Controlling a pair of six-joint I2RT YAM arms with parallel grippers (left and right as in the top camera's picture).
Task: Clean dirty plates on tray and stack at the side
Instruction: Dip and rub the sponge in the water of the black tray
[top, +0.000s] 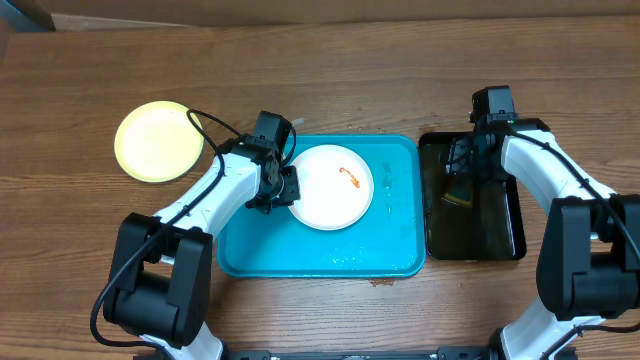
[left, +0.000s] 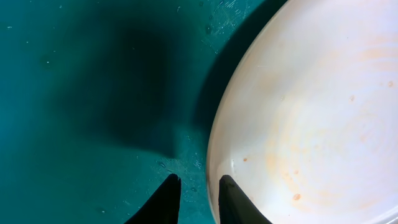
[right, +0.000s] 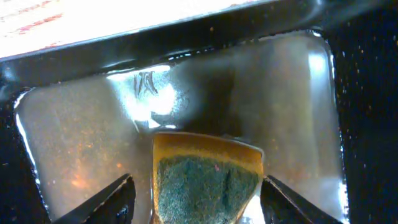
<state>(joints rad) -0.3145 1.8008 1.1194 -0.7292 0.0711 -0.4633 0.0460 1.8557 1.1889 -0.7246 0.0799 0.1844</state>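
jaws left: narrow, astride white plate (top: 330, 200) rim | jaws right: wide astride sponge (right: 205, 180)

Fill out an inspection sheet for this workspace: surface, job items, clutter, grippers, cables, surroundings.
Surface: wooden table; turquoise tray at centre, with wet-looking flecks.
Job's things: white plate on the turquoise tray, orange smear on it; yellow-green plate on the table to the left, off the tray. No third plate seen.
Clutter: black tray right of the turquoise tray, holding a sponge; nothing else seen.
Grippers: left gripper has a finger on each side of the white plate's rim, not gripping it; right gripper open, a finger on each side of the sponge.
Cables: black cable loops off the left arm near the yellow-green plate.
Surroundings: nothing seen.
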